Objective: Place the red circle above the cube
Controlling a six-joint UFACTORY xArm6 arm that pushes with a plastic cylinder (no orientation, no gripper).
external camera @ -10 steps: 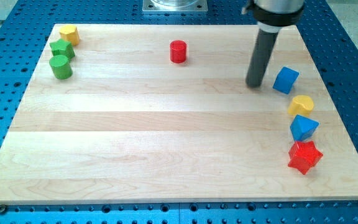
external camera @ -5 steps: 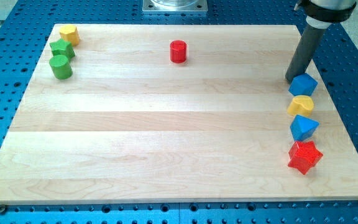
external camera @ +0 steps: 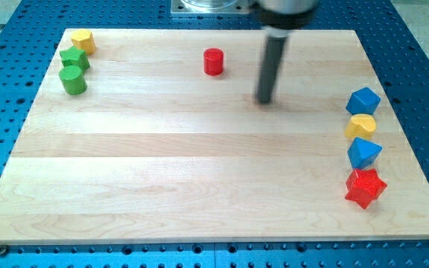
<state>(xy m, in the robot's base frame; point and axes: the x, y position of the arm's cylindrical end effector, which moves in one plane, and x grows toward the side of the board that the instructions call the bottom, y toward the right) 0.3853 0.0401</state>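
Observation:
The red circle (external camera: 213,61), a short red cylinder, stands near the view's top, a little left of centre. The blue cube (external camera: 363,100) sits at the view's right edge, at the top of a column of blocks. My tip (external camera: 264,100) is moving fast, low over the board between them, to the right of and below the red circle and well to the left of the cube. It touches no block.
Below the cube in the right column are a yellow block (external camera: 361,125), a second blue block (external camera: 363,152) and a red star (external camera: 365,187). At the top left are a yellow block (external camera: 83,40), a green block (external camera: 74,58) and a green cylinder (external camera: 72,80).
My tip went right and pushed the blue cube right and down against the yellow block, then swung back left to the board's upper middle. The red circle has not moved.

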